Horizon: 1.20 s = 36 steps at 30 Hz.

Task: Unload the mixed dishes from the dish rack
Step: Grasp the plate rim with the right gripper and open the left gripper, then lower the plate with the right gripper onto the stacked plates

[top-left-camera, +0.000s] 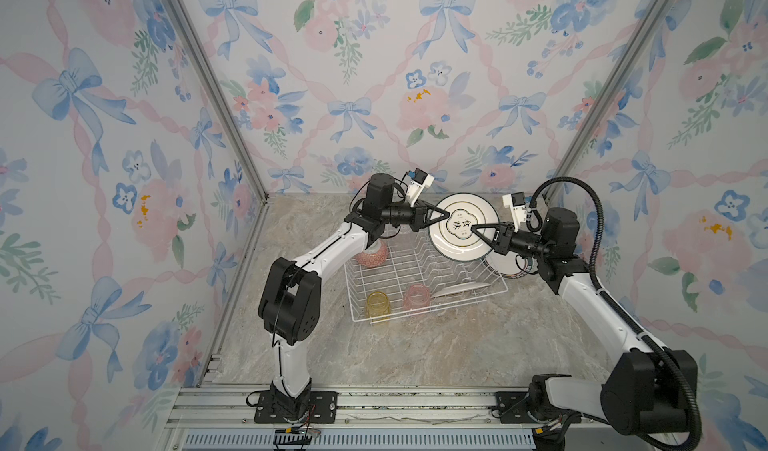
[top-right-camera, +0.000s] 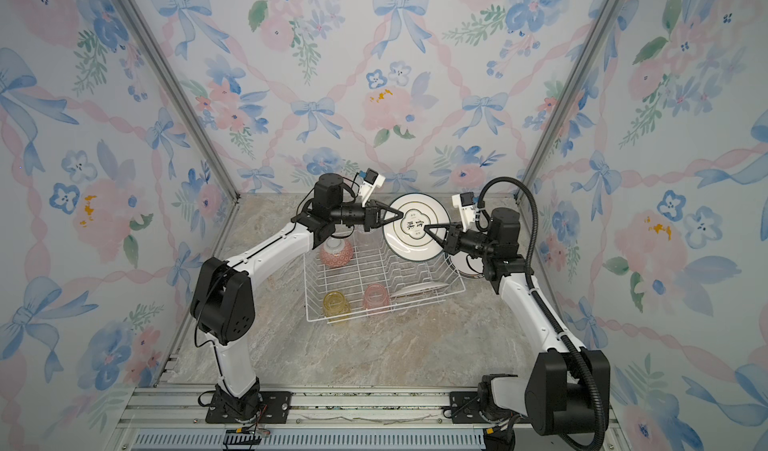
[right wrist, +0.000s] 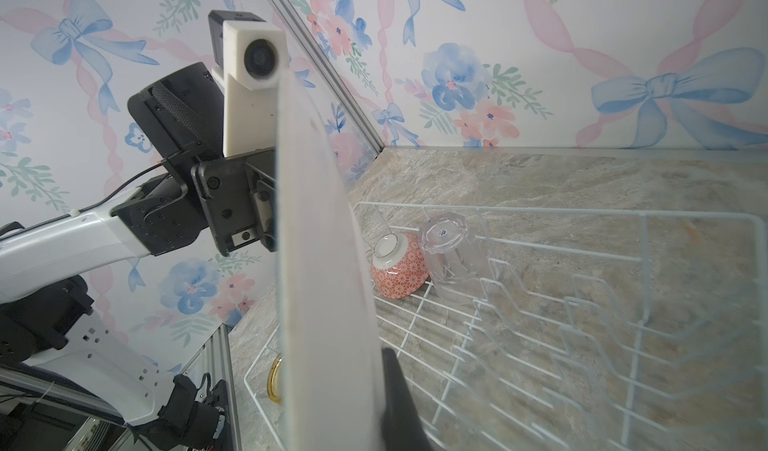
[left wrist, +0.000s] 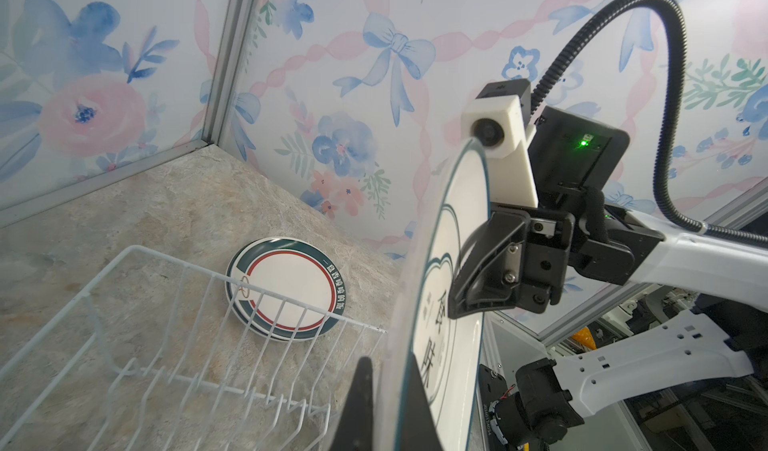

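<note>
Yellow tumbler [top-left-camera: 377, 305] and pink tumbler [top-left-camera: 417, 298] sat at the near end of the dish rack [top-left-camera: 401, 262]. Farther back, above the rack, a white plate [top-left-camera: 455, 224] stood on edge, pinched tight by the left gripper [top-left-camera: 448, 215] and the right gripper [top-left-camera: 473, 228].

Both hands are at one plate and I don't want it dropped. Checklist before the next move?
1. Right hand shut on the plate: ok.
2. Left hand off the plate: cannot tell; its fingertips sit at the rim.
3. Plate clear of the rack: ok, it is held on edge above it.
4. Stack of plates on the table beside the rack free to take it: ok, nothing lies on top.
5. Plate turned flat for stacking: not ok, it stands upright.
</note>
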Each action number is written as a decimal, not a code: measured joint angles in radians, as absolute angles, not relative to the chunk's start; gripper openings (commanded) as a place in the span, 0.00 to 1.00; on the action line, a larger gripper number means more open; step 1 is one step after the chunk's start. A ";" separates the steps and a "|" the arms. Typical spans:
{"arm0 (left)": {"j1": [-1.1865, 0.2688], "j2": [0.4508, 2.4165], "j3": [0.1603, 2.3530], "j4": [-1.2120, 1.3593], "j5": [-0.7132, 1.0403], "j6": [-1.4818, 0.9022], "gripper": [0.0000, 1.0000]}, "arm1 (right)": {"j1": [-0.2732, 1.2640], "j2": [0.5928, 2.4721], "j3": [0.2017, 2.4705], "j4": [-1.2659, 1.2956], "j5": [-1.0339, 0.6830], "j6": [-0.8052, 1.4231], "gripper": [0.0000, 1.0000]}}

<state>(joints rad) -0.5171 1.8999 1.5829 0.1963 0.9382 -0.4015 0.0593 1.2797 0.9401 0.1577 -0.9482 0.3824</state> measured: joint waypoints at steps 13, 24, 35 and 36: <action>-0.530 1.829 1.493 0.208 0.853 -0.318 0.54 | 0.027 1.283 0.940 0.145 -0.906 0.456 0.00; -0.562 1.587 1.332 0.035 0.511 -0.114 0.53 | -0.226 1.326 0.933 0.141 -0.691 0.594 0.00; -0.621 1.510 1.219 -0.057 0.294 -0.044 0.54 | -0.328 1.382 0.832 0.051 -0.466 0.591 0.00; -0.622 1.510 1.219 -0.059 0.290 -0.044 0.54 | -0.335 1.396 0.828 0.047 -0.458 0.591 0.00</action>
<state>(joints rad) -0.6216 1.5097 1.2190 -0.0593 0.2901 -0.0441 -0.3347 1.3960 0.8276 0.0475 -0.4580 0.5915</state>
